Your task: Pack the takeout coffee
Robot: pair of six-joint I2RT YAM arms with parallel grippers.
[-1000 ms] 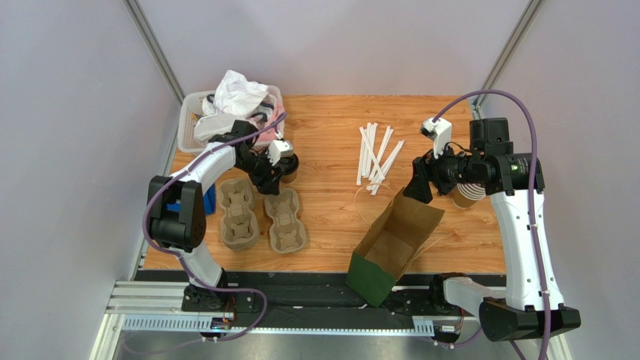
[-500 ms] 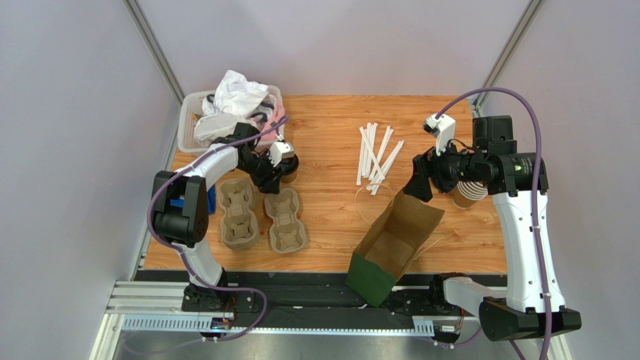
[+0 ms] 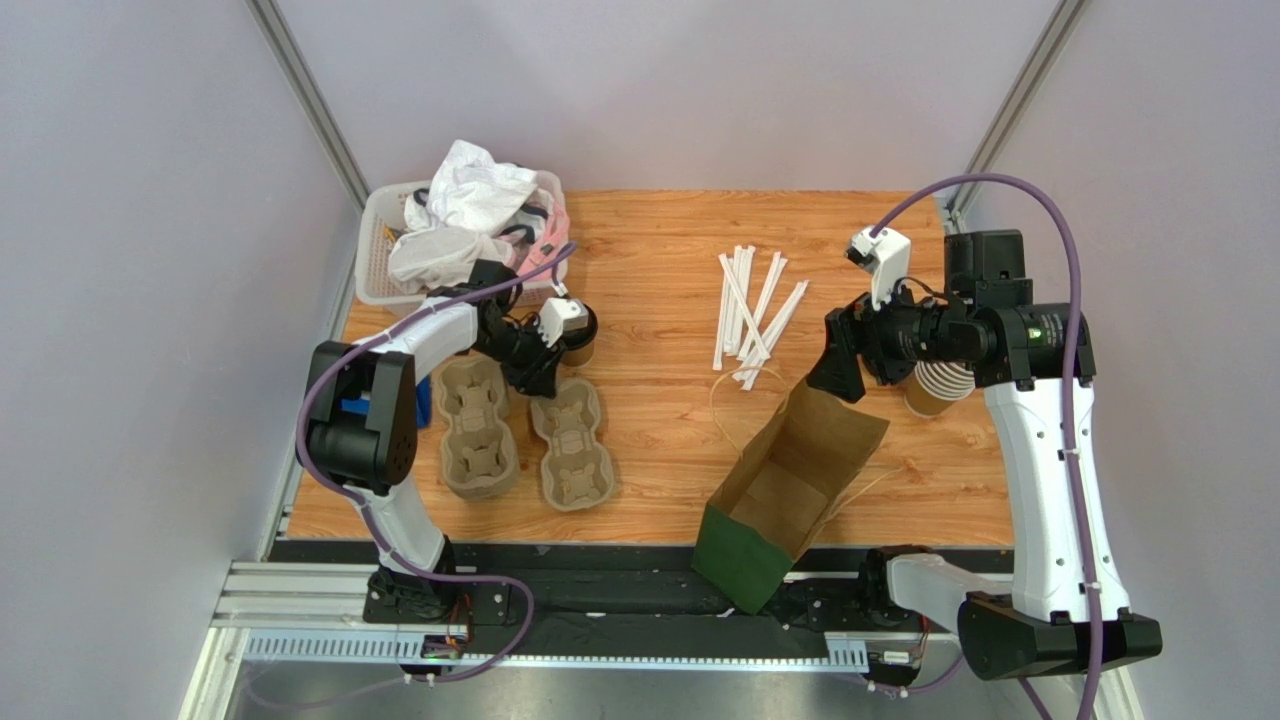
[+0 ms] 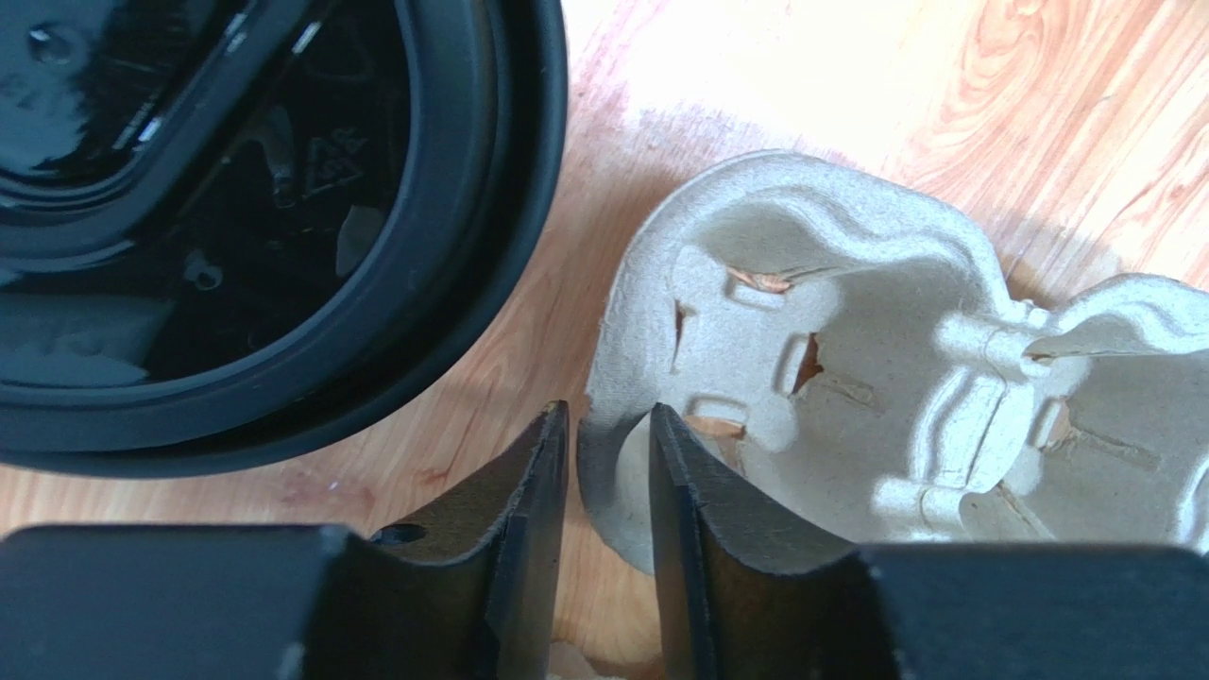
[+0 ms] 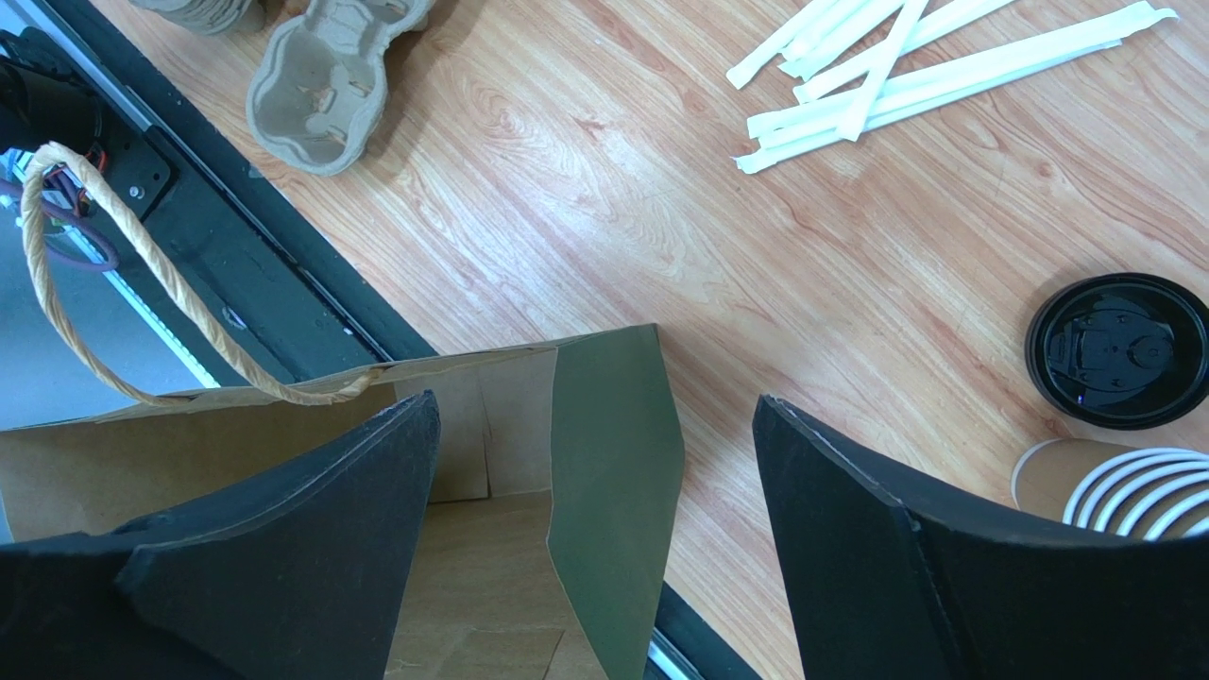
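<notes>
Wooden tabletop [image 3: 661, 255]: left gripper [image 4: 608, 425] seemingly pinches pulp carrier [image 4: 852, 383] rim; right gripper [image 5: 596, 411] gapes above paper bag [image 5: 483, 425].

**Colours and patterns on the packing bench**

Table [image 3: 661, 255]: orange-brown wood with wavy darker grain. Takeout coffee [image 3: 577, 323]: glossy black lid, kraft-brown wall below. Cup carriers [image 3: 574, 443]: matt grey-brown pulp, no pattern. Paper bag [image 3: 796, 465]: kraft brown with dark green panels and a pale twisted-cord handle. Straws [image 3: 756, 308]: white wrappers. Stacked cups [image 3: 932, 393]: brown walls, white rims. Loose lid [image 5: 1118, 350]: black. Arms [image 3: 1037, 450]: white shells, black joints. Cables [image 3: 987, 180]: purple.
</notes>
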